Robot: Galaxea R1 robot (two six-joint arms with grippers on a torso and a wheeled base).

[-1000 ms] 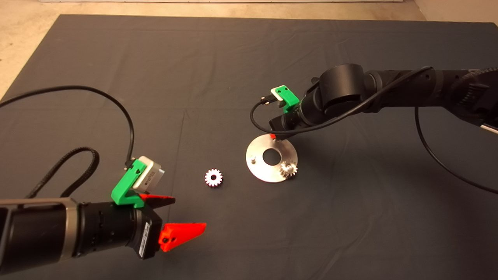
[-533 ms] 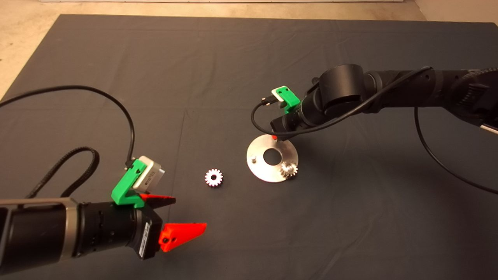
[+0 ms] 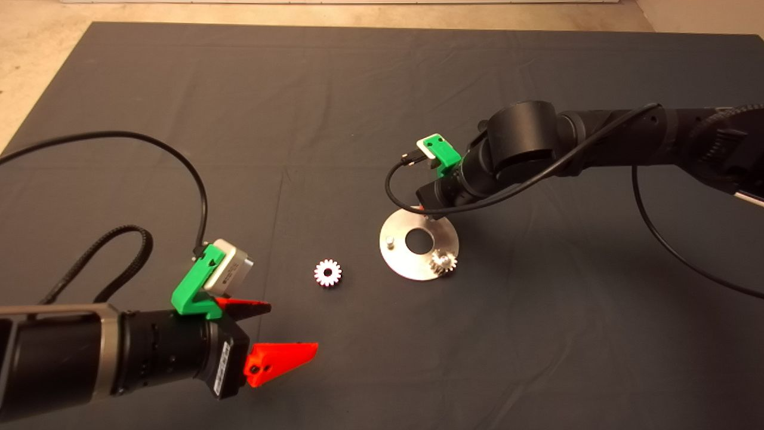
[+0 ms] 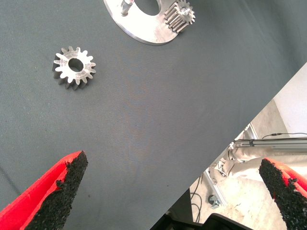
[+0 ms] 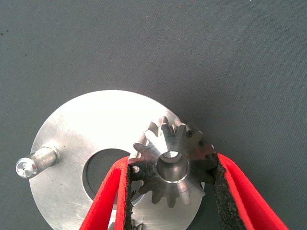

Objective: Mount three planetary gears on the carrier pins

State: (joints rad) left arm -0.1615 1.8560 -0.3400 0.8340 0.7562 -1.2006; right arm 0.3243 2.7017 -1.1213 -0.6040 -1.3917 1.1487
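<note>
Currently your right gripper (image 5: 171, 189) holds a gear (image 5: 171, 165) between its two pads, the teeth pinched from both sides, directly above the round metal disc (image 3: 399, 263); from overhead that gripper sits over the disc's far rim, its fingers mostly hidden under the wrist. You have one gear (image 3: 443, 261) already seated on a pin at the disc's near right rim, and one bare pin (image 3: 389, 242) stands at the left rim, beside the centre hole. A loose gear (image 3: 327, 273) lies flat on the dark mat (image 3: 179, 89), left of the disc and apart from it. Your left gripper (image 3: 283, 334) hovers at the lower left, fingers spread wide and holding nothing, well apart from the loose gear.
</note>
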